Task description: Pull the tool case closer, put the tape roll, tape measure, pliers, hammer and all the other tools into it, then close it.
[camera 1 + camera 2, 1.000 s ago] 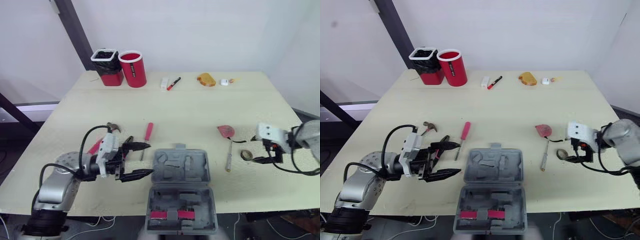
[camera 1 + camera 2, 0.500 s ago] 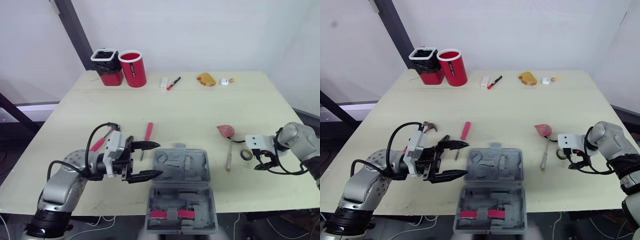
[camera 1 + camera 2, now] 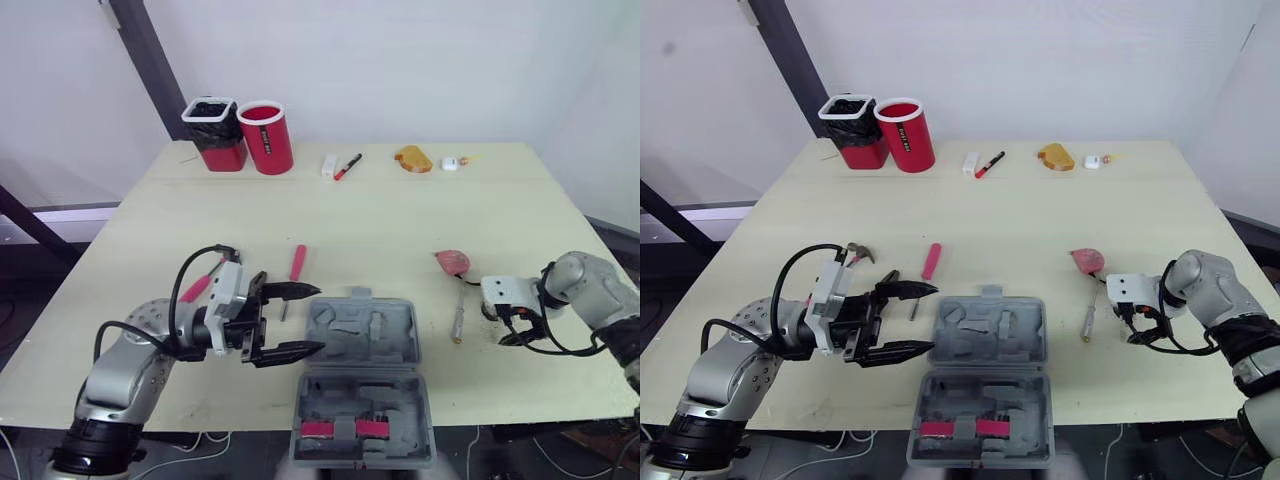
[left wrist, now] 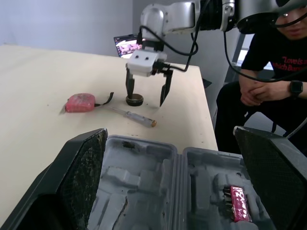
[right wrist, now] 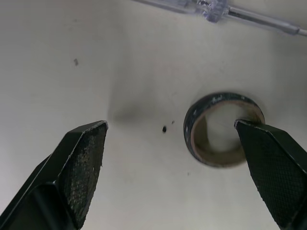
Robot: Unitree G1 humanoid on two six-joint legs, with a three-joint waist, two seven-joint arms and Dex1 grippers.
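- Desk: flat, matte, pale yellow-green top.
- Tool case: grey moulded plastic, lying open in two hinged halves at the middle of the near edge. Both halves have shaped recesses, and a pink strip sits in the nearer half.
- Left tool: black textured fingers spread apart, holding nothing, with the tips at the case's left side.
- Right tool: fingers apart and pointing down at the desk near the right edge, with nothing clamped.
- Tape roll: small dark ring with a tan inner core, lying flat between the right tool's fingers, close against one of them.
- Tape measure: rounded pink body, on the desk beyond the tape roll.
- Screwdriver: slim, with a clear handle, between the case and the tape roll.
- Second screwdriver: red handle, beyond the left tool.
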